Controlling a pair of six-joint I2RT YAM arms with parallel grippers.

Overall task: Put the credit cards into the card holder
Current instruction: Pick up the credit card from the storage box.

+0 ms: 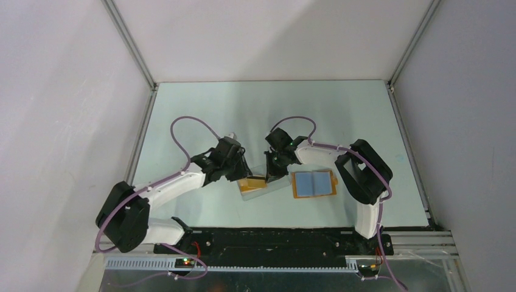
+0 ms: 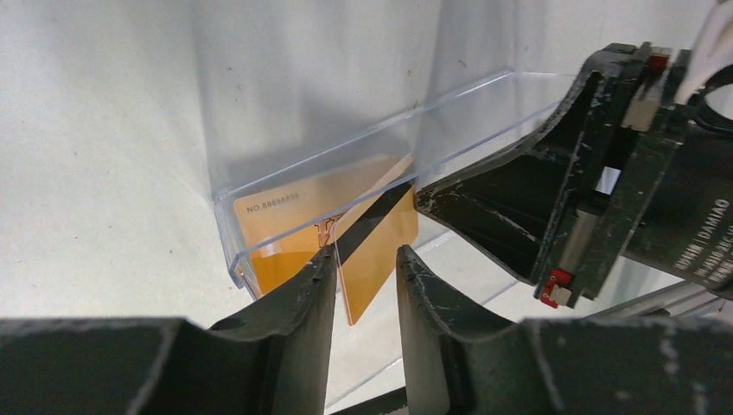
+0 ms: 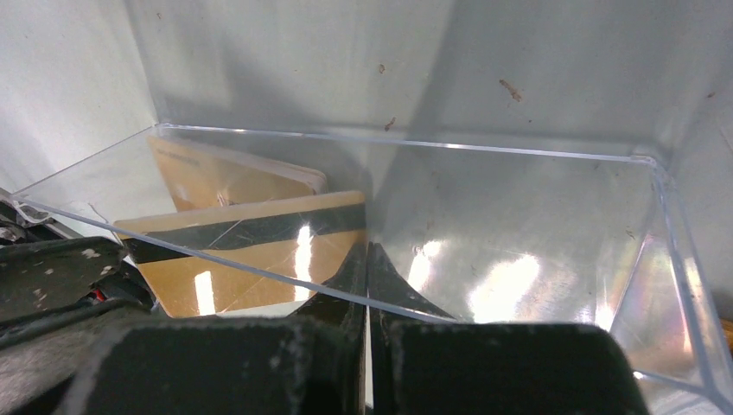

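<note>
two golden-orange credit cards are seen in the left end of a clear plastic box. one card, printed with words, is leaned against the box wall. the other, a striped card with a dark band across its face, is tilted in front of it, overlapping it.

the striped card's lower corner is framed by the left gripper, whose fingers are kept narrowly apart; one fingertip is seen at the card's edge, but whether the card is pinched cannot be told.

the right gripper is at the striped card's right edge, with its fingers pressed together just right of the cards.

the card holder is laid open on the table, blue-grey pockets up, just right of the box and apart from both grippers.
</note>
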